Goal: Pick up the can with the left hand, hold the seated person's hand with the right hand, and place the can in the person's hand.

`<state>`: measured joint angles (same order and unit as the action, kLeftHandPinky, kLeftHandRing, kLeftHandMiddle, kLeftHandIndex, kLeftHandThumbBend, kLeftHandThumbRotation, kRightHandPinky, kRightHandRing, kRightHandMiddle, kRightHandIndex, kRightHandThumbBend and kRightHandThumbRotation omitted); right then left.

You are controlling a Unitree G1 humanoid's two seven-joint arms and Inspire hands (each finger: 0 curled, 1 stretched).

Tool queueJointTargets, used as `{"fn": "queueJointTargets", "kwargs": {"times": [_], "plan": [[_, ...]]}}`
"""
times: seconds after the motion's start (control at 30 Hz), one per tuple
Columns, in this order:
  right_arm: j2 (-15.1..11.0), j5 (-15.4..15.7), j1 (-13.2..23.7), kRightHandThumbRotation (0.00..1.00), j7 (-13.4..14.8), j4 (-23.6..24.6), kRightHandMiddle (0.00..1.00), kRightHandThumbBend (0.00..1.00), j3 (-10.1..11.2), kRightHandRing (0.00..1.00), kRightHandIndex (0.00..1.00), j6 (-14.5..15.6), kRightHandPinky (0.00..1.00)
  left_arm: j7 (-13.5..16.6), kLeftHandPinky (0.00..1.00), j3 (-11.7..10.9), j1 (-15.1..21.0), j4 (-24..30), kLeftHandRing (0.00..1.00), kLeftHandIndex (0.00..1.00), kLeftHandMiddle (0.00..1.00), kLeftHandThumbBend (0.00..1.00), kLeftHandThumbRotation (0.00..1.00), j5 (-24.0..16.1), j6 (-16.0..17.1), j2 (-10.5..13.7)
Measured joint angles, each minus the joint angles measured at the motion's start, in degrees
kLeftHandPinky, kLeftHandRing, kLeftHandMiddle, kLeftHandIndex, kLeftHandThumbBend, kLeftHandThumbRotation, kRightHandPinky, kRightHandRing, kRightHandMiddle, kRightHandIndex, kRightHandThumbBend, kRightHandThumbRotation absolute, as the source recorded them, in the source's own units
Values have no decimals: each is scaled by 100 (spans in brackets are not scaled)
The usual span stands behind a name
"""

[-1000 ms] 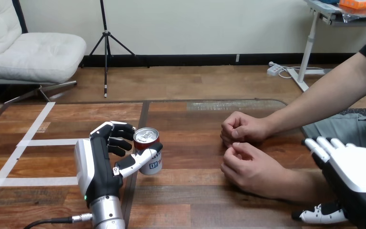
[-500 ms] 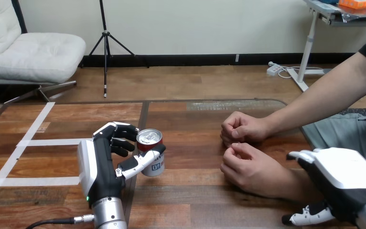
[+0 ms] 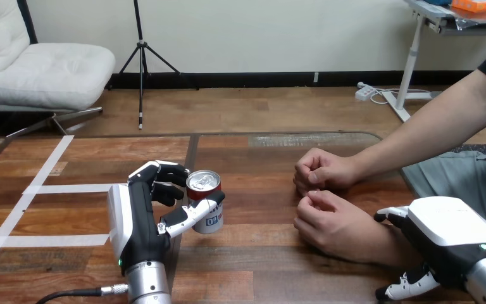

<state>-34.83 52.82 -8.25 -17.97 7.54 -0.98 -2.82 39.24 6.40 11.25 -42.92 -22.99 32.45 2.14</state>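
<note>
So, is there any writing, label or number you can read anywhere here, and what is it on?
Can label: dark print on a white band, too small and blurred to read, partly covered by the thumb of the left robot hand.
No other readable text on the table.

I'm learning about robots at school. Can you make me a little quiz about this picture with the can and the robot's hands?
1. True or false: the drink can is lying on its side.
2. What are the fingers of the robot's left hand curled round? A: the drink can. B: a cup. C: nothing.
3. Fill the gap: the robot's right hand is over the person's ____.

Key:
1. False, it stands upright.
2. A.
3. forearm.
</note>
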Motion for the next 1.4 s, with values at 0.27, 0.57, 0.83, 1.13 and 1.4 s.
{"fn": "queueJointTargets", "kwargs": {"times": [0.27,0.57,0.83,1.13,1.4], "plan": [[-112,3,243,28,109,-330,84,92,-171,83,81,-46,81,-7,39,-4,-1,27,42,45,44,60,0,-9,12,0],[-124,41,436,29,325,-584,84,90,-379,83,81,-30,80,-31,39,-17,-7,45,42,45,44,60,0,-9,17,-1],[-128,147,537,27,431,-689,83,86,-536,83,81,70,80,-93,39,-52,-35,93,42,46,44,60,0,-1,18,1],[-131,302,645,25,516,-776,83,83,-685,83,80,180,79,-147,39,-60,-82,178,42,46,44,60,0,14,24,2],[-132,420,681,21,595,-786,83,81,-768,83,80,334,79,-203,39,-67,-126,215,42,46,44,60,0,62,96,4]]}}
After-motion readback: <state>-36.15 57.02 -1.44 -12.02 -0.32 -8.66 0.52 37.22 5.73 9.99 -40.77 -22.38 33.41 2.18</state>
